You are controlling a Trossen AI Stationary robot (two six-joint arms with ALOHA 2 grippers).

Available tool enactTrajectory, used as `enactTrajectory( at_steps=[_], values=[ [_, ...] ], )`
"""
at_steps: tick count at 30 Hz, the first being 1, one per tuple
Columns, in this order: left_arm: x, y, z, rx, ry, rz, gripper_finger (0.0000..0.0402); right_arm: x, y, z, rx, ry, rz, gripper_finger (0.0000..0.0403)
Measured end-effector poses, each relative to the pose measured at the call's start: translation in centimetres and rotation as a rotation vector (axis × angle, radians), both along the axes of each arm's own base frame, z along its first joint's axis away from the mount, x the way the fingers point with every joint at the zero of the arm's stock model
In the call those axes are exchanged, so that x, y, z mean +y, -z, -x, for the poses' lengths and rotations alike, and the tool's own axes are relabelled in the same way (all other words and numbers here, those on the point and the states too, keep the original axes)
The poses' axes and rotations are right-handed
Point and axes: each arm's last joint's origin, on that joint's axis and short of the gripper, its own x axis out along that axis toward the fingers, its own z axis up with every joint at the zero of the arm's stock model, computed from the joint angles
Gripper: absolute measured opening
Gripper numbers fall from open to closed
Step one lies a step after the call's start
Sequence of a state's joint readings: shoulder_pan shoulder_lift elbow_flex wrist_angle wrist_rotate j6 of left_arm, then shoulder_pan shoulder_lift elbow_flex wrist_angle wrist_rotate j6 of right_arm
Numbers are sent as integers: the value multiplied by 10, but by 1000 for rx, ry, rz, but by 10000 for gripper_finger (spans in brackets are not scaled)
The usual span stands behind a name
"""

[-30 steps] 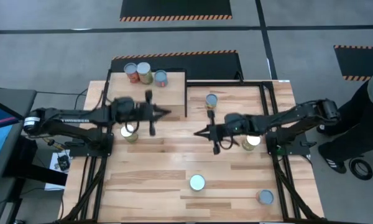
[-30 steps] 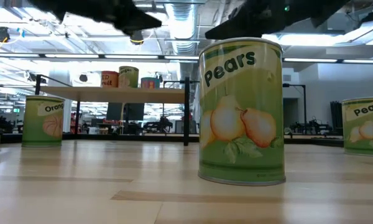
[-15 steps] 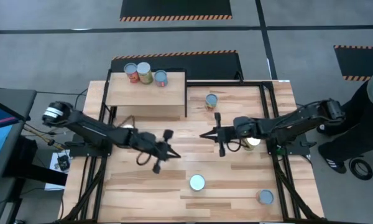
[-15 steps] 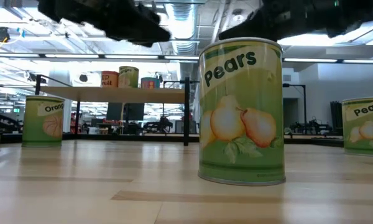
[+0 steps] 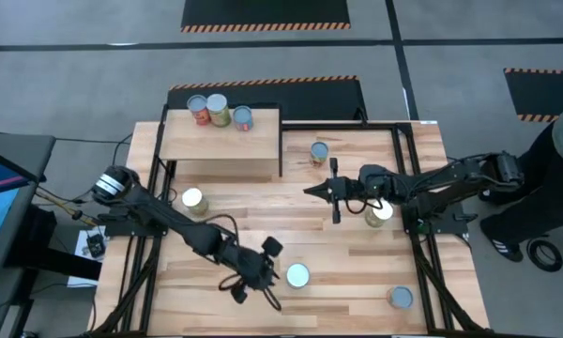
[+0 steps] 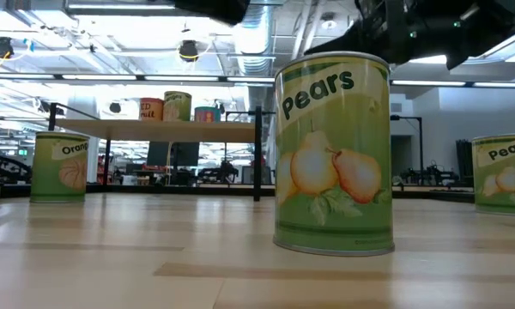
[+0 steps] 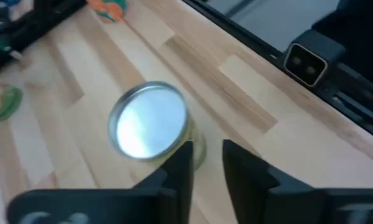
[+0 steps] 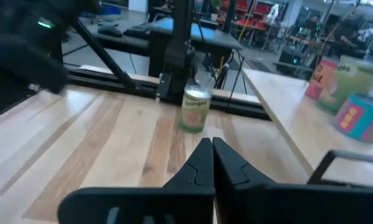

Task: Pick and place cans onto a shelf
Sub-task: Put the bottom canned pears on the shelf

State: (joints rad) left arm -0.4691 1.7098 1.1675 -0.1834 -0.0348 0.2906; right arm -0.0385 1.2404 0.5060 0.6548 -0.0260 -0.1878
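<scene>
Three cans (image 5: 218,110) stand on the plywood shelf (image 5: 220,143) at the far left. Several more stand on the table: a green Pears can (image 5: 297,275) near the front, one with an orange on its label (image 5: 194,199), and others (image 5: 319,152), (image 5: 380,214), (image 5: 400,298). My left gripper (image 5: 272,293) hovers just left of the Pears can (image 7: 150,121), its fingers a narrow gap apart (image 7: 205,149) and empty. My right gripper (image 5: 310,191) is shut and empty (image 8: 210,149) above mid-table, pointing toward the table's left edge.
The low view shows the Pears can (image 6: 333,154) close up, the orange-label can (image 6: 60,167) at left and the shelf (image 6: 163,129) behind. A small camera (image 7: 308,56) sits at the near edge. A person in dark clothing (image 5: 554,178) stands beyond the right edge.
My left gripper has swept from beside the shelf toward the table's near edge and to the right, ending next to the Pears can near the front. My right gripper has drifted a little toward the table's right edge, still shut. No can has moved.
</scene>
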Motion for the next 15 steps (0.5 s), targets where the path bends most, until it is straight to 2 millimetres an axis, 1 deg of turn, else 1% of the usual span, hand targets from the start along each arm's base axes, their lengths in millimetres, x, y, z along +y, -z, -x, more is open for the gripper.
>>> enactTrajectory(
  at_steps=[3, 6, 10, 12, 15],
  values=[
    [-10, 0, -11, 20, 18, -35, 116, -1, -1, 0, -10, 7, -12, 6],
    [-17, 4, -22, 26, 20, -79, 136, -1, -1, 0, -13, 6, -21, 6],
    [-22, 10, -34, 28, -2, -153, 141, -1, -1, -1, -11, 5, -48, 6],
    [-22, 14, -36, 49, -1, -193, 139, 0, -1, 0, -10, 5, -57, 6],
    [-24, 16, -40, 34, 9, -218, 134, 0, 0, 0, -7, 6, -67, 6]
  ],
)
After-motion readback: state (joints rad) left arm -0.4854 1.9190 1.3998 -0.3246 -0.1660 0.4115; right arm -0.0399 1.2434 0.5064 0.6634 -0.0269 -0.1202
